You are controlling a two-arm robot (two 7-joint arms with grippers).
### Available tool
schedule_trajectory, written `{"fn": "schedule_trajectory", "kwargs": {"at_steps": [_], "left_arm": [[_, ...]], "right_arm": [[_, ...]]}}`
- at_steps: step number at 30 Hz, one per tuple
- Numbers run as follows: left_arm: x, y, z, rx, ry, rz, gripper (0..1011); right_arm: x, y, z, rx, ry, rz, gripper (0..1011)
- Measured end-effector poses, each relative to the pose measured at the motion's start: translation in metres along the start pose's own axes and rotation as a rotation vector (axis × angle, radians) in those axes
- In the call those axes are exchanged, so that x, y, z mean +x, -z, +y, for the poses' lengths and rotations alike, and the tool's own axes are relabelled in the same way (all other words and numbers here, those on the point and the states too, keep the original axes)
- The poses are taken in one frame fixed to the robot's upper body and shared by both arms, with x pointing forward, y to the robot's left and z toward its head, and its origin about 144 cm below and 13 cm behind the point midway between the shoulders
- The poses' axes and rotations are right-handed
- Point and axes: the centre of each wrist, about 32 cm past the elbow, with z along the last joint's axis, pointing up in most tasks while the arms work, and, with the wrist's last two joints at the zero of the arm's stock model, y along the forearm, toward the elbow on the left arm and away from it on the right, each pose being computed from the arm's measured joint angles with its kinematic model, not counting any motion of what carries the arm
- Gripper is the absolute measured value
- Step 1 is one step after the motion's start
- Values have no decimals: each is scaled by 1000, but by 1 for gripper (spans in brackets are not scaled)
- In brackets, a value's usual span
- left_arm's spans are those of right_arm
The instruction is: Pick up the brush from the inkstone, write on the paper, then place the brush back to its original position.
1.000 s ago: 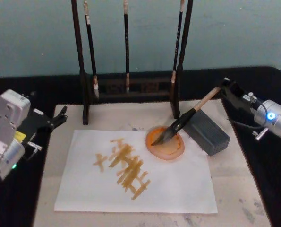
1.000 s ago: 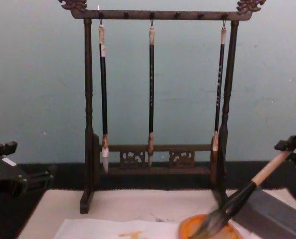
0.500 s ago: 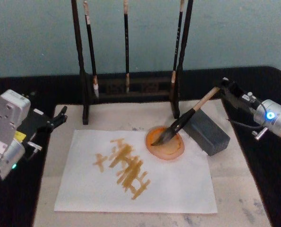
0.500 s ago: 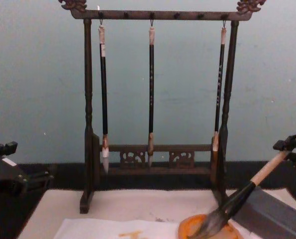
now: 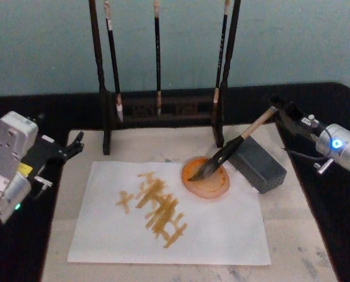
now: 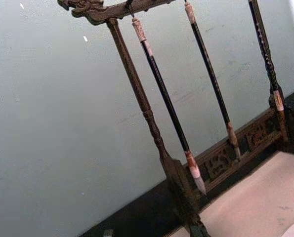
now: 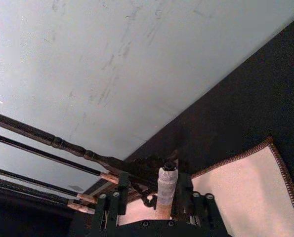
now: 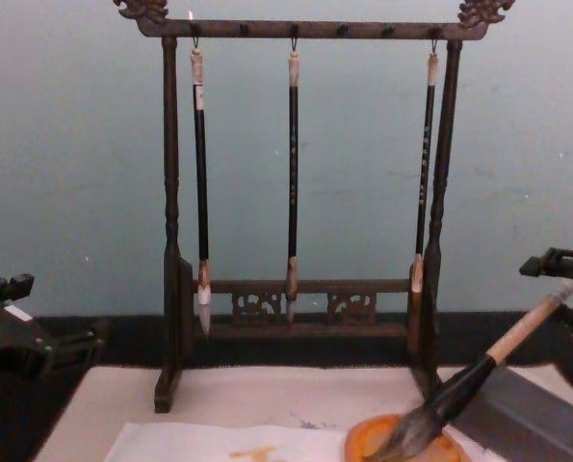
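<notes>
One thick brush, tan above, black below, bushy grey bristles, leans on a grey block, with its tip in the orange dish. The right gripper is at its handle end and the left gripper is parked at table-left; neither is clamped.

Left arm: parked at the left side, forearm raised, left gripper pointing forward and inward, fingers parted.
Right arm: reaching in from the right, wrist light blue, right gripper angled inward, fingers about half open and still opening.
</notes>
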Motion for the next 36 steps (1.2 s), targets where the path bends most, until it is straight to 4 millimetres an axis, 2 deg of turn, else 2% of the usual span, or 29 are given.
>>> {"fn": "schedule_trajectory", "kwargs": {"at_steps": [3,4,9,13,23,27,32,36], "left_arm": [[0,0,0,0,0,0,1010],[0,0,0,0,0,0,1010],[0,0,0,0,0,0,1010],[0,0,0,0,0,0,1010],[0,0,0,0,0,0,1010],[0,0,0,0,0,0,1010],[0,0,0,0,0,0,1010],[0,0,0,0,0,0,1010]], "right_arm": [[0,0,0,0,0,0,747],[0,0,0,0,0,0,747],[0,0,0,0,0,1,925],[0,0,0,0,0,1,1000],[0,0,0,0,2,2,1000],[-2,2,-6,-3,13,26,1000],[-9,12,-29,34,35,-16,1000],[-16,26,-49,117,33,-172,1000]]}}
